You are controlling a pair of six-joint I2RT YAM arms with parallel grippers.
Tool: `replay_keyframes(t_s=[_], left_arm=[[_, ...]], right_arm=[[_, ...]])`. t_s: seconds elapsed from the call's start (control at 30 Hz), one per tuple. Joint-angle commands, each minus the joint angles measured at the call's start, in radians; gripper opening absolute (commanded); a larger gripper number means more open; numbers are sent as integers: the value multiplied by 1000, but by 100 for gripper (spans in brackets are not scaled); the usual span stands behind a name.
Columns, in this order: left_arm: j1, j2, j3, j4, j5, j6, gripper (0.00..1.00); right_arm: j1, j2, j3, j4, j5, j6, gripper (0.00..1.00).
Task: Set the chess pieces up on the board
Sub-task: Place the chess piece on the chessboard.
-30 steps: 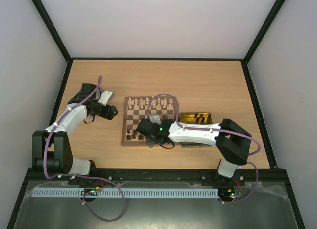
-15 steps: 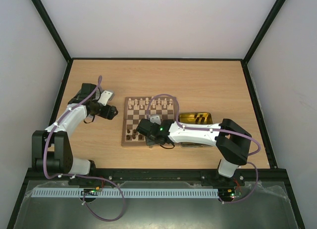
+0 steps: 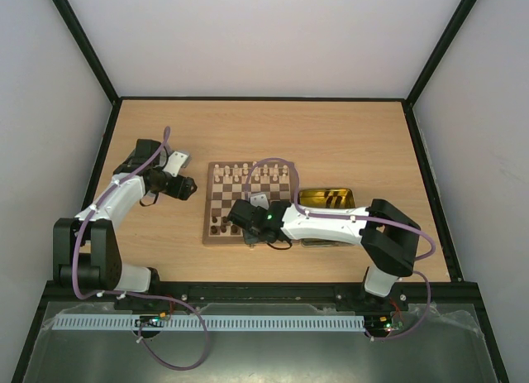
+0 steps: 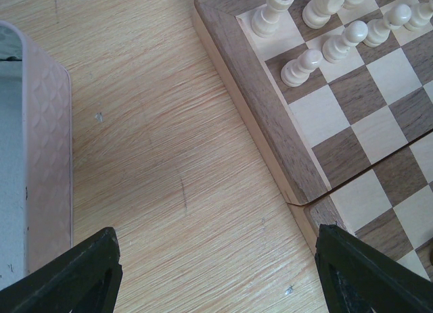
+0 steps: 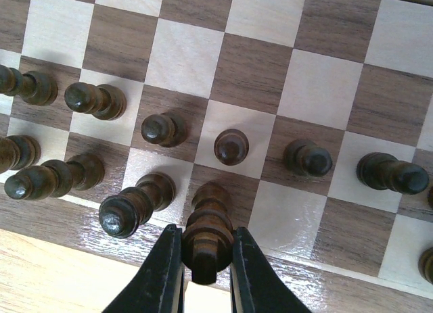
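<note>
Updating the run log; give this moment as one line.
right pincer: shut on dark brown turned wooden chess piece at edge row | left pincer: open, empty, beside checked wooden chessboard

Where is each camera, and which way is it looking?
Top camera: high behind the robot, looking down on the table, the board, the left arm and right arm.
Left wrist camera: over the table, looking down at the board's left edge, pale pieces and a tin lid; the open left gripper shows.
Right wrist camera: close over the board, looking down at dark pieces; the right gripper pinches a tall dark piece.
Shared: all three show the board.
</note>
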State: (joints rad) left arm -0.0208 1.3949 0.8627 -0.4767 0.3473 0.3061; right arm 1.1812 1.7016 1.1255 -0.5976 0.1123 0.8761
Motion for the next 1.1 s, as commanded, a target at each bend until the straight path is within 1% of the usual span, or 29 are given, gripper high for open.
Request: replay_keyframes(t_s=[0.0,0.33,0.57,1.07], left_arm=[[7,-7,-14,-1,4,7,79],[7,-7,-14,0,4,7,79],[7,-7,-14,0,4,7,79],[7,-6,-14,0,5,7,79]], right_arm=[[11,-23,-22,-34,24,15,2],[11,-18,-21,-33,21,11,2],[11,-19,-4,-45,31,10,14],[11,-13,22,-59,40,6,19]])
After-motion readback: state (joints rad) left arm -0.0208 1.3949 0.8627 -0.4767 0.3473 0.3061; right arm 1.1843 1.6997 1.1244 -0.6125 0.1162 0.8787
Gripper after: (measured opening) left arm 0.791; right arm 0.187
